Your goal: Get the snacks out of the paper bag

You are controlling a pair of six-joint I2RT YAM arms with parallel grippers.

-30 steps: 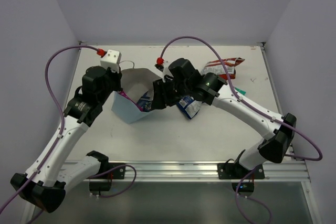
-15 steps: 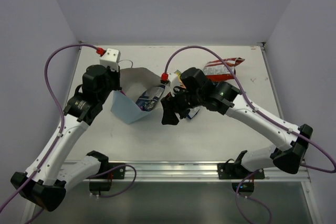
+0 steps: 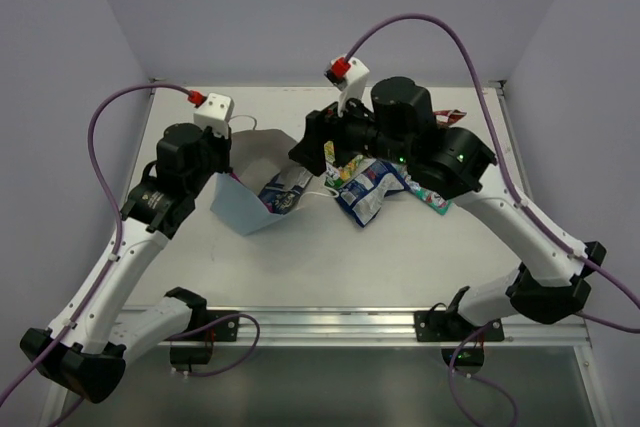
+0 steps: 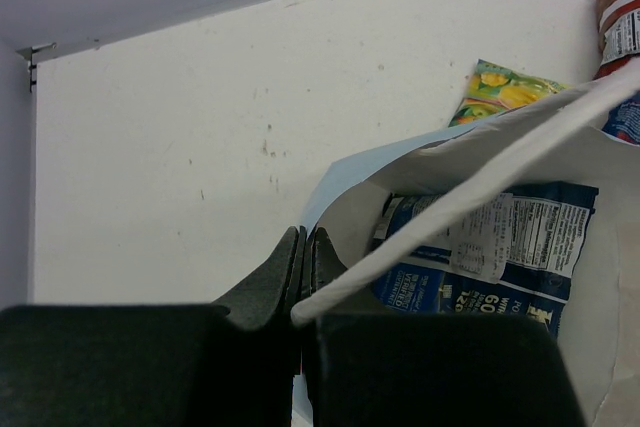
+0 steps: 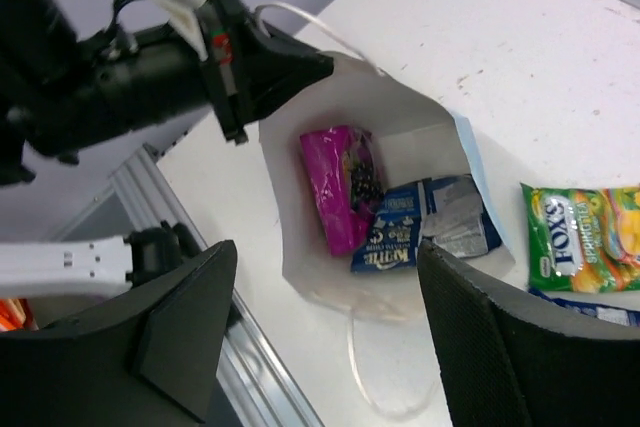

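Over the bag mouth is where my right gripper (image 5: 325, 255) hangs, fingers spread wide with nothing in them. My left gripper (image 4: 305, 247) is pinched tight on the rim of the paper bag (image 3: 240, 215), which stands upright on the table (image 3: 300, 277).

My plan for the next grab: drop straight in on the magenta packet (image 5: 338, 197), go for its loose upper edge, and close gently so the foil doesn't squirt away. Left should hold that rim firm so the mouth doesn't fold shut.

Funny thing: only my right wrist cam shows the magenta one plainly. From overhead I mostly get a blue-white packet (image 3: 285, 187) at the mouth. Left wrist cam catches the yellow-green packet (image 4: 505, 92) lying outside, past the bag's rim.
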